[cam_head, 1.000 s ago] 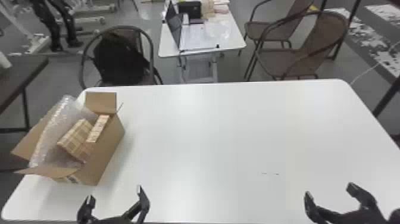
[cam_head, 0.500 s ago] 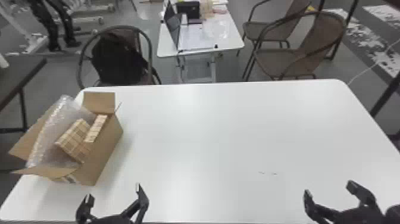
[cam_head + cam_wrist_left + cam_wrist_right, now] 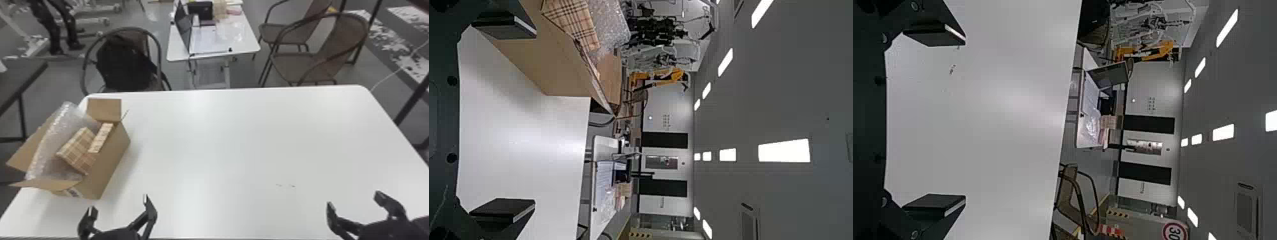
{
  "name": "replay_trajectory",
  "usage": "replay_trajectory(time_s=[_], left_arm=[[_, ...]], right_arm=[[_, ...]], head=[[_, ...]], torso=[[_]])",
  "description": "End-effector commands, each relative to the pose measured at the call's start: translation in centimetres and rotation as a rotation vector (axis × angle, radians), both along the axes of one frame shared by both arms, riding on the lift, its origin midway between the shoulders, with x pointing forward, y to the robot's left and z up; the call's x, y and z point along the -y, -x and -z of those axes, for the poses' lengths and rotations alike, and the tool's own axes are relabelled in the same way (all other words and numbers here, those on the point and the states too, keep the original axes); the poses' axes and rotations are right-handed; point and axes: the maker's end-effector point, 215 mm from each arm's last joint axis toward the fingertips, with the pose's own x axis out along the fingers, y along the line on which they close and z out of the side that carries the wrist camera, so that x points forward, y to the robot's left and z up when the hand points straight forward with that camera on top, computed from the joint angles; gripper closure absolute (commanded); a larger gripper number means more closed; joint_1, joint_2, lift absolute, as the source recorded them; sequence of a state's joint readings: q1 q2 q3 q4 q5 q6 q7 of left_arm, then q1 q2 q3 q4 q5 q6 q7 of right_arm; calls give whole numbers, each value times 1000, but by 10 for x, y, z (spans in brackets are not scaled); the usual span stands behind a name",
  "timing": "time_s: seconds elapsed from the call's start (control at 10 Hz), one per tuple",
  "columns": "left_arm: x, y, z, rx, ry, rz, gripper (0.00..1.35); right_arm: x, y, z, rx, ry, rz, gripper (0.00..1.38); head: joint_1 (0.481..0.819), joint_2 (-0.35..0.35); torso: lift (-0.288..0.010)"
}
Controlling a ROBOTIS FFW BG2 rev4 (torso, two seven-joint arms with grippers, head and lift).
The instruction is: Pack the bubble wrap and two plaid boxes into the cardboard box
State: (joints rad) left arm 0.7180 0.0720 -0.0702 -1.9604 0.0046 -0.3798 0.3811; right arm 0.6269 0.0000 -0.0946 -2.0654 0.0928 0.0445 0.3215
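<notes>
In the head view my left gripper (image 3: pixel 118 204) stands open at the table's near edge, just in front of the cardboard box (image 3: pixel 111 169). The box sits at the table's left with flaps up. Inside it lean the bubble wrap (image 3: pixel 52 153) on the left, a tilted plaid box (image 3: pixel 76 148) and a narrower plaid box (image 3: pixel 101 138) against the right wall. My right gripper (image 3: pixel 354 199) is open at the near right. The left wrist view has my left gripper (image 3: pixel 504 120) spread, with the cardboard box (image 3: pixel 549 60) beyond; the right wrist view has my right gripper (image 3: pixel 935 122) holding nothing.
The white table (image 3: pixel 239 137) carries the cardboard box at its left side. Behind its far edge stand a chair with a black bag (image 3: pixel 123 63), a small table with a laptop (image 3: pixel 183 27) and brown chairs (image 3: pixel 319 57). A dark table (image 3: pixel 22 79) is at the left.
The head view has shifted very slightly. Both grippers have stayed open near the front edge, and the box with its contents looks the same.
</notes>
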Motion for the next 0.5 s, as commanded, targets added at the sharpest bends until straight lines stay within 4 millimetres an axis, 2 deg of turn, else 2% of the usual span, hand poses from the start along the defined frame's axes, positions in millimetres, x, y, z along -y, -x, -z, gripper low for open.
replay_trajectory(time_s=[0.0,0.4], left_arm=[[1,-2,0,-1,-2,2,104],[1,-2,-4,12,-6,-9,104]], right_arm=[[1,0,-1,3,13,3,174],[5,1,-7,28,50,21,177]], head=[[695,96],[695,90]], torso=[[-107],[-107]])
